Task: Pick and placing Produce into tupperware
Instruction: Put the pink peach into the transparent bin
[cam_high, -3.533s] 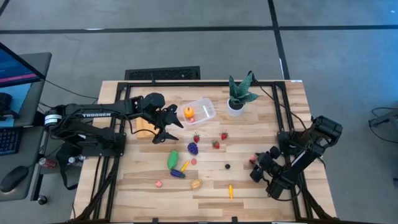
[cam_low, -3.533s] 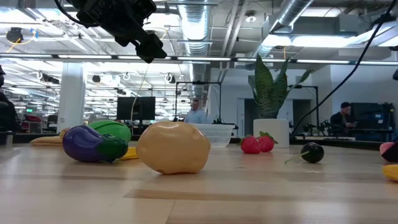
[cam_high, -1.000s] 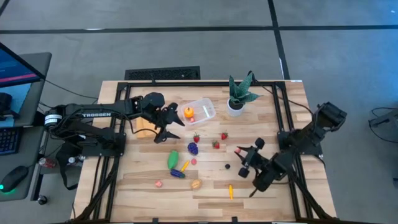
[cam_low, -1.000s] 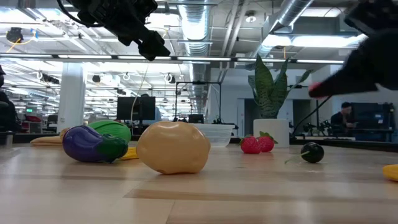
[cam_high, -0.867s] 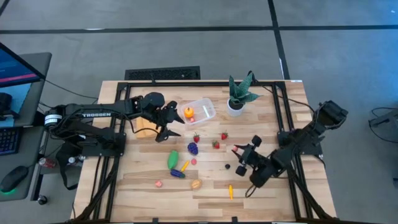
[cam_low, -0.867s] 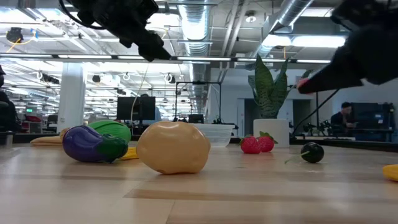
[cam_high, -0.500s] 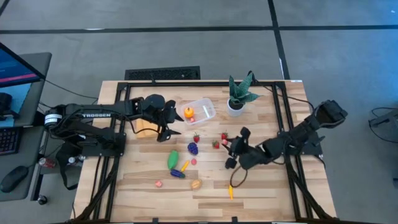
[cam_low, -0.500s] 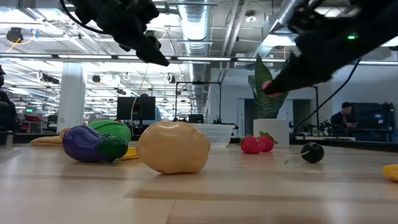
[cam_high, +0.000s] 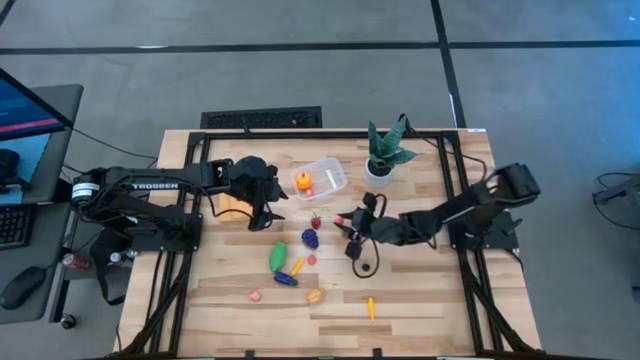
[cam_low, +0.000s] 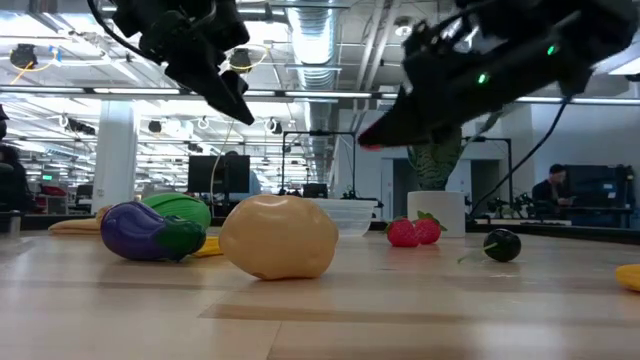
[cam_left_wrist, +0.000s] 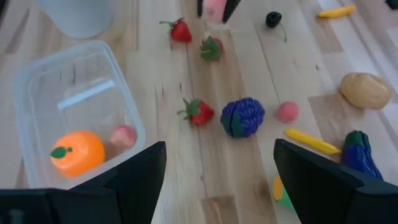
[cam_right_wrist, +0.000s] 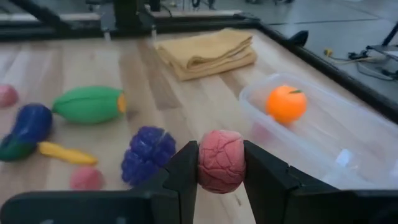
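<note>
Since half a second earlier, the right gripper (cam_high: 343, 220) had swung further toward the table's middle, carrying a wrinkled pink piece (cam_right_wrist: 220, 160) pinched between its fingers, above the strawberries (cam_high: 316, 222) and grapes (cam_high: 310, 238). Further left, the left gripper (cam_high: 264, 205) hung with fingers spread wide and empty beside the tupperware (cam_high: 327, 170), which held an orange (cam_high: 303, 181) and a pink bit (cam_left_wrist: 124, 135). Bare wood lay between the scattered produce; the low view hid the tub's contents.
</note>
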